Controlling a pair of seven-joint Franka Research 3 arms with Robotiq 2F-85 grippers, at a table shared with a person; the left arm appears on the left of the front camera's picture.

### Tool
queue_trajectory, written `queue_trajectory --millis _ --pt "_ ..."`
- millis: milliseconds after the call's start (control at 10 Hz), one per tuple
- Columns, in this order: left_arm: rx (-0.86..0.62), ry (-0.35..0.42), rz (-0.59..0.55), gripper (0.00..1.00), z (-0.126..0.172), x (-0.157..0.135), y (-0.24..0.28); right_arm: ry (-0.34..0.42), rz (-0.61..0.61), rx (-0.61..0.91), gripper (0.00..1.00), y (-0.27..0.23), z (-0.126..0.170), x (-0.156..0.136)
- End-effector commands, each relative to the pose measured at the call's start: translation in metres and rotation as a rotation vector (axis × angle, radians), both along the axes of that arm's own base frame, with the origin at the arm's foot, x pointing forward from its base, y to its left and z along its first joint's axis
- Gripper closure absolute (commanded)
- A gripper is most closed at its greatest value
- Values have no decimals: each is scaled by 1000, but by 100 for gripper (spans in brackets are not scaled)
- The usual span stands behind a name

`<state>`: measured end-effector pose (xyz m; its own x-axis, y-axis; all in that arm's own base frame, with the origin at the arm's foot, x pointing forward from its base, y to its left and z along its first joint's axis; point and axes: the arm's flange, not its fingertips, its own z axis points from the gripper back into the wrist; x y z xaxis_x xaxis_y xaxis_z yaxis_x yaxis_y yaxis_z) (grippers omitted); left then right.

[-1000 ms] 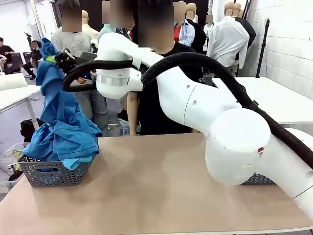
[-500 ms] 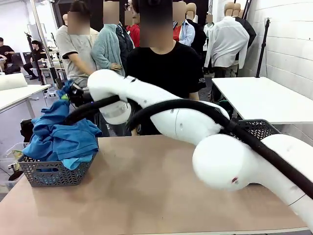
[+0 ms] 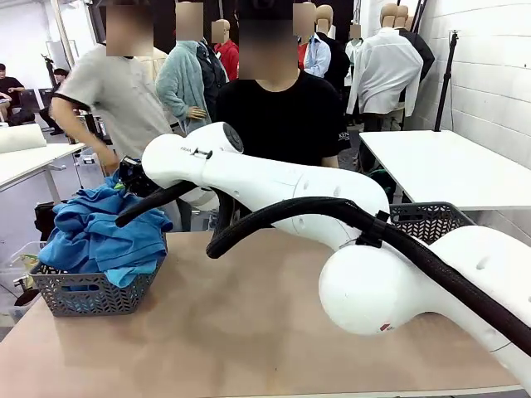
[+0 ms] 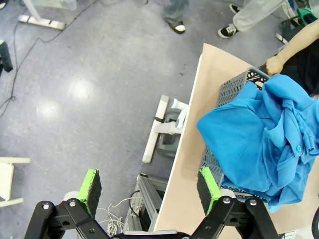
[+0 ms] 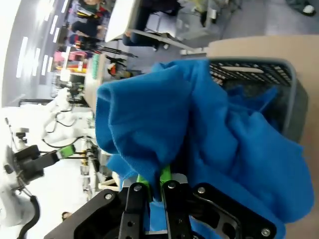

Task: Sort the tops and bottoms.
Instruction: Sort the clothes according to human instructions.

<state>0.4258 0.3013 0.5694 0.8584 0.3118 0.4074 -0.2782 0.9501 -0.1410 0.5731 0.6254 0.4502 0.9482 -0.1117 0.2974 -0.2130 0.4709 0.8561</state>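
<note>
Right arm (image 3: 332,207) stretches across to the grey basket (image 3: 91,292), where the blue tops (image 3: 104,236) are heaped; right gripper (image 5: 153,185) pinches a fold, likely to settle it in. Left gripper (image 4: 149,184) hangs spread, high off to the side of the basket.

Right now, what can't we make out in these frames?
- Grey lattice basket contents: front view, bright blue soft-fabric tops cover them.
- Second grey basket: front view, white arm hides most.
- Right hand: right wrist view, pads buried in blue fabric.
- Left hand, open: left wrist view, base cut off.
</note>
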Motion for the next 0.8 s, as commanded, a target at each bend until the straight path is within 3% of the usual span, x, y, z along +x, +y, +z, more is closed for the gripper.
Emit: queue_trajectory --millis 0,100,600,700 --pt "-9 -5 -1 0 0 -2 0 43 4 -145 100 182 37 147" --pt "-9 -5 -1 0 0 -2 0 49 12 -140 100 184 38 145" --pt "-9 -5 -1 0 0 -2 0 -76 -32 -149 1 179 61 135" --pt "-9 -5 -1 0 0 -2 0 -95 -42 -190 0 175 68 131"
